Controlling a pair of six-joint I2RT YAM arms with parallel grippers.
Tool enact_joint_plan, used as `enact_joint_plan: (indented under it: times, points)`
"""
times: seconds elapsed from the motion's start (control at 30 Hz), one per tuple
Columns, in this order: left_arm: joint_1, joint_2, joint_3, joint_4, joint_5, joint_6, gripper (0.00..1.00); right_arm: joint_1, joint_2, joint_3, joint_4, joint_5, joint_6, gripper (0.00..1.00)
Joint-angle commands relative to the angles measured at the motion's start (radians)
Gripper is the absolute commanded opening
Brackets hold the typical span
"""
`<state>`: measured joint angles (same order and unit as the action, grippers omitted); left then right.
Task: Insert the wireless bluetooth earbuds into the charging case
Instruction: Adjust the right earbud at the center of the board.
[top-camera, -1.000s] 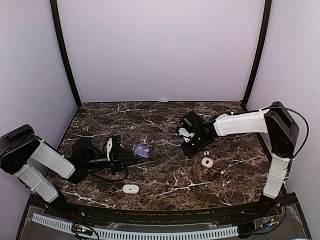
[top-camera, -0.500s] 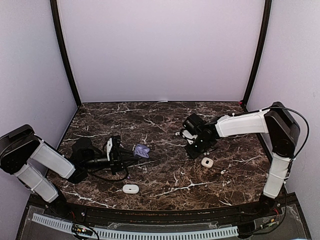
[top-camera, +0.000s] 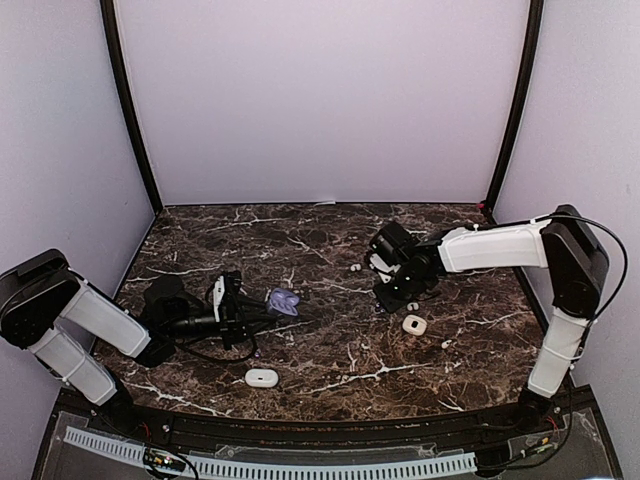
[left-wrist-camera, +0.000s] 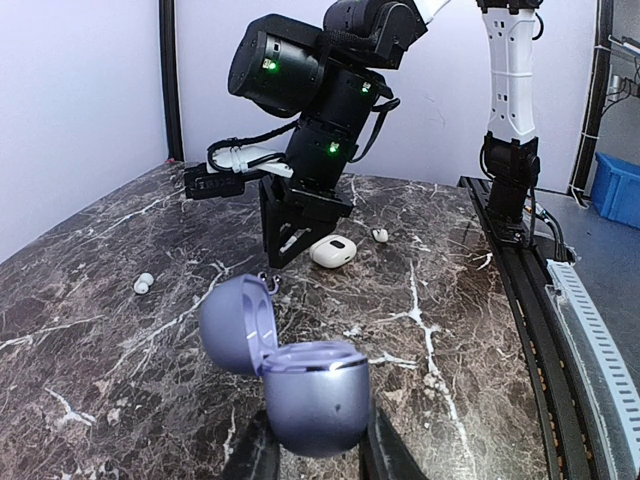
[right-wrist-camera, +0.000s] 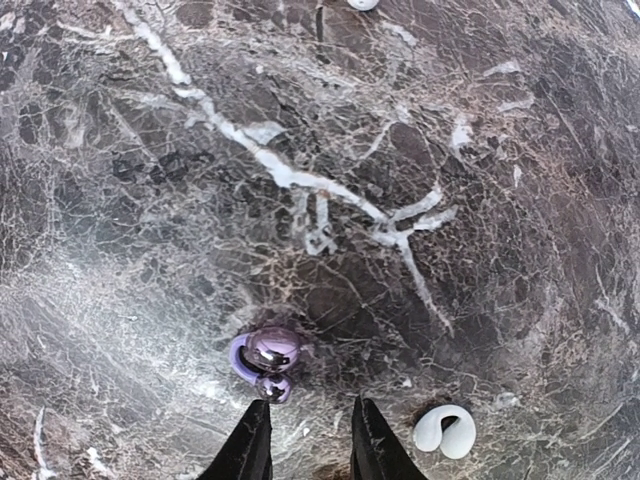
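The left end effector (left-wrist-camera: 314, 462) reaches over the worktop (top-camera: 330, 350). It is clamped on the purple charging case (left-wrist-camera: 305, 385). The lid of the case is open and tips back to one side.

The right end effector (right-wrist-camera: 308, 440) points down at the worktop, out past the case. Its two fingers are a little apart, and nothing is between them. A purple earbud (right-wrist-camera: 265, 358) lies on the worktop just in front of those fingers. It is closest to one fingertip, and I cannot tell if they touch. A white earbud (right-wrist-camera: 446, 431) lies near the other fingertip. Another white earbud (top-camera: 355, 267) lies alone, farther back.

A white case (top-camera: 414, 324) sits near the right end effector. A second white case (top-camera: 262, 377) sits by the front edge, well apart from the first.
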<state>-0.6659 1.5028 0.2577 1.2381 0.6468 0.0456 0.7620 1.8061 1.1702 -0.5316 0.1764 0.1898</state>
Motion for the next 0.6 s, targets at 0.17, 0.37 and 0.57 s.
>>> enact_joint_plan:
  times: [0.17,0.37,0.57]
  points:
    - [-0.003,-0.023,0.005,0.008,0.014,0.005,0.22,-0.018,-0.021,-0.012,-0.005,0.023,0.018,0.27]
    - [-0.004,-0.021,0.005,0.008,0.013,0.005,0.22,-0.018,-0.017,-0.001,0.008,-0.031,0.004,0.27]
    - [-0.003,-0.021,0.005,0.008,0.014,0.005,0.22,-0.018,0.018,0.025,0.008,-0.049,-0.010,0.34]
